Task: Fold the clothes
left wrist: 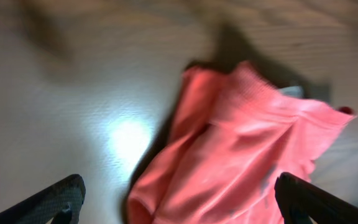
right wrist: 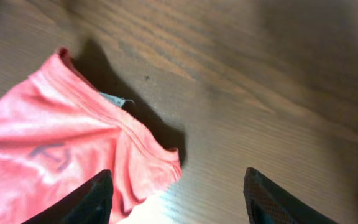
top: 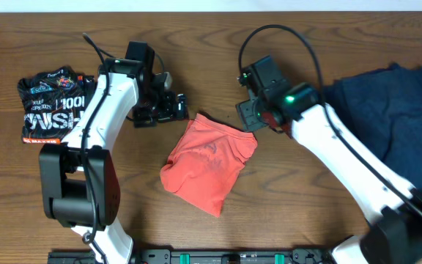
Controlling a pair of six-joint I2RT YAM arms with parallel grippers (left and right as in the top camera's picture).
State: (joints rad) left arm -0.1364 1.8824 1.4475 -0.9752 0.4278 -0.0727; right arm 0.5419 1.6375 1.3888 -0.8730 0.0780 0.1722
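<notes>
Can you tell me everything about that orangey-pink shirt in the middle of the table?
The coral-pink fabric shirt is folded into a rough, lumpy rectangle and lies tilted on the brown wooden table. It looks soft and thin, with wrinkles and a faint dark print on top. A stitched neckline band runs along its upper edge, and a small white tag peeks out there. The edges are not lined up neatly.

L claw (left wrist: pixel 179 186), R claw (right wrist: pixel 178 177): both spread
</notes>
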